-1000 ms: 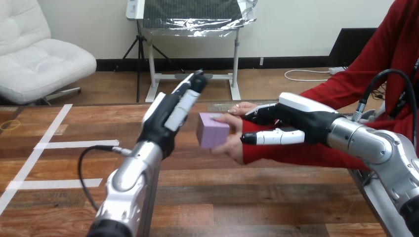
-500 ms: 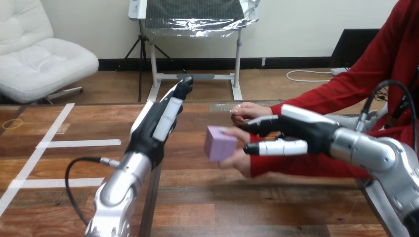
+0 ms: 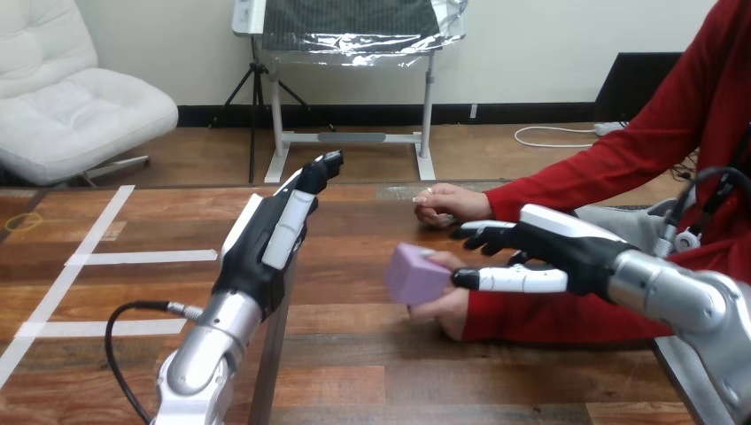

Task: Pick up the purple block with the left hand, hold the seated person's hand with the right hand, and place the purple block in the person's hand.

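Block (image 3: 416, 274), purple, shows in the head view right of the desk's middle, tilted, gripped by the person's nearer hand (image 3: 445, 305); that hand's fingers lie over the block's right top edge and its palm is below and to the right of it; whether the hand rests on the desk (image 3: 372, 354) or hangs just above it cannot be told. The red sleeve (image 3: 549, 314) behind this hand runs off toward the right edge. The person's farther hand (image 3: 447, 204) lies on the desk beyond, loosely closed, apart from the block.

The left hand (image 3: 270, 235) is raised over the desk well to the left of the block, its white-shelled back toward the left; its fingers are straight and close together, pointing up and away, and it holds nothing; the silver left arm (image 3: 208, 345) climbs to it from the bottom edge.

The right hand (image 3: 553, 252) reaches in from the right above the person's nearer wrist; its fingers (image 3: 485, 235) stretch leftward, nearly straight, and its thumb (image 3: 509, 280) lies along the sleeve's upper edge with its tip just beside the hand that has the block; nothing is curled round the wrist, and whether the thumb touches the sleeve cannot be told.

Strips of white tape (image 3: 142, 257) cross the desk at the left, far from the block.
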`<state>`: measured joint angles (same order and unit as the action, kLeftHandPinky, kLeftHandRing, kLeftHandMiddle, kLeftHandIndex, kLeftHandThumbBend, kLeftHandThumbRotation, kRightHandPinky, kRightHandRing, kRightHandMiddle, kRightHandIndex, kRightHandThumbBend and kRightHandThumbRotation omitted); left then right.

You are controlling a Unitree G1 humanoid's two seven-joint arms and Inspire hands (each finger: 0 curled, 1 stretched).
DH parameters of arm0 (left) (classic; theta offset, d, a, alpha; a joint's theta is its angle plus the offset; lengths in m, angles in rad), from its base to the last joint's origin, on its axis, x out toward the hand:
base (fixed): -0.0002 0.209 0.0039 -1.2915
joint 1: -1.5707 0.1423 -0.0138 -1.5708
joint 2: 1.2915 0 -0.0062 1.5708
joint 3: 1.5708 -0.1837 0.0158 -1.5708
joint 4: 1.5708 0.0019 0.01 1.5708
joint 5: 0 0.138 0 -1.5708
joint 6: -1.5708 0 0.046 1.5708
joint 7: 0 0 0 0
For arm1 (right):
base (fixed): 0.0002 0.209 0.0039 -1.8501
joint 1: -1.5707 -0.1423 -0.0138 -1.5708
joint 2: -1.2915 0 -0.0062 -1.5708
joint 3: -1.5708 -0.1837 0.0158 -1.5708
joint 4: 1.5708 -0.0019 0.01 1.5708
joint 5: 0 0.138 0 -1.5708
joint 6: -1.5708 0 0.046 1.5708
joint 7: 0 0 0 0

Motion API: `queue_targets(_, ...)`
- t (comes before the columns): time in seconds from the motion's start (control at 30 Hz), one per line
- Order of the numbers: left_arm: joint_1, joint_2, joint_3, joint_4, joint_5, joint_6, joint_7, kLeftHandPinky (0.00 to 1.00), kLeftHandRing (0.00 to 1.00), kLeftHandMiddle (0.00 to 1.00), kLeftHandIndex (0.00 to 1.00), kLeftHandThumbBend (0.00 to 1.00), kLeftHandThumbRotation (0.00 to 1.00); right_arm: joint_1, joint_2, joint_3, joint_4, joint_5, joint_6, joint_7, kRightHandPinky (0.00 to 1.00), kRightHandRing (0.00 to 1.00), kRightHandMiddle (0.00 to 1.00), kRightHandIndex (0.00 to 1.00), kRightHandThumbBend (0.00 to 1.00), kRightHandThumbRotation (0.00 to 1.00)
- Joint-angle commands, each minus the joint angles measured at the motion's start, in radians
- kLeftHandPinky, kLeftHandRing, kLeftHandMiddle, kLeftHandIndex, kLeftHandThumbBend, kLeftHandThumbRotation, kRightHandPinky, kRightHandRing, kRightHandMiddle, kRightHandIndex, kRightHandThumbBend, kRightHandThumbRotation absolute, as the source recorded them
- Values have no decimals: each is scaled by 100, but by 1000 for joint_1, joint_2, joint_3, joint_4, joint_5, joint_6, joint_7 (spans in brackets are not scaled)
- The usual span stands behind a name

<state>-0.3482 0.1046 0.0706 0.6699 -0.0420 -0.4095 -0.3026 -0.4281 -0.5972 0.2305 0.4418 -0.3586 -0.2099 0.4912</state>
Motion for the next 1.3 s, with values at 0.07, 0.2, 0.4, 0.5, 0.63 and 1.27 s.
queue_targets(0.07, 22, -3, 0, -134, -38, 5, -8, 100, 98, 92, 88, 69, 98, 23, 12, -83, -122, -18, 12, -164, 71, 86, 89, 92, 100, 100)
queue_targets(0.2, 55, -5, -1, -178, -51, 10, -10, 100, 98, 92, 88, 65, 97, 65, 33, -108, -179, -14, 24, -232, 70, 84, 87, 91, 100, 100)
queue_targets(0.4, 117, -9, -6, -265, -70, 27, -12, 99, 94, 90, 86, 61, 96, 141, 79, -160, -282, 39, 24, -306, 72, 85, 88, 91, 99, 100)
queue_targets(0.5, 152, -11, -10, -314, -79, 36, -14, 98, 92, 88, 84, 59, 94, 183, 105, -185, -332, 76, 8, -339, 72, 85, 89, 91, 96, 100)
queue_targets(0.63, 194, -7, -14, -370, -88, 38, -23, 96, 91, 86, 82, 56, 93, 232, 141, -210, -388, 116, -21, -384, 74, 86, 89, 91, 93, 100)
queue_targets(1.27, 400, -14, -33, -631, -119, 42, -35, 85, 82, 81, 75, 45, 88, 431, 286, -230, -524, 295, -240, -430, 86, 89, 90, 90, 93, 100)
